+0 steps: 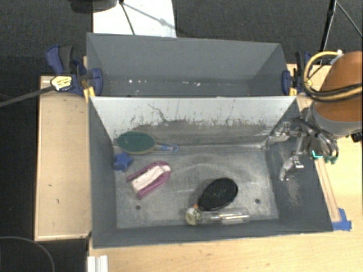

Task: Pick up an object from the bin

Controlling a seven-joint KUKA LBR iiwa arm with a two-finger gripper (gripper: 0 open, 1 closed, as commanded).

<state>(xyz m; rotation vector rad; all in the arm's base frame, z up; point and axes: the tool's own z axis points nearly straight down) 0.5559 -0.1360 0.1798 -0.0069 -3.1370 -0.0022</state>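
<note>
My gripper (283, 152) hangs over the bin's right slope, open, with nothing between its fingers. The loose thing nearest to it is a black oval brush head (218, 193) on the bin floor, lower left of the gripper and well apart from it. Against the brush's front lies a clear tube with a greenish round end (217, 216), close to the front wall.
A pink and purple packet (149, 178) lies left of centre. A dark green round brush with a blue handle (140, 143) lies at the back left, and a small blue piece (122, 161) sits beside it. The arm with its orange cover stands past the right rim.
</note>
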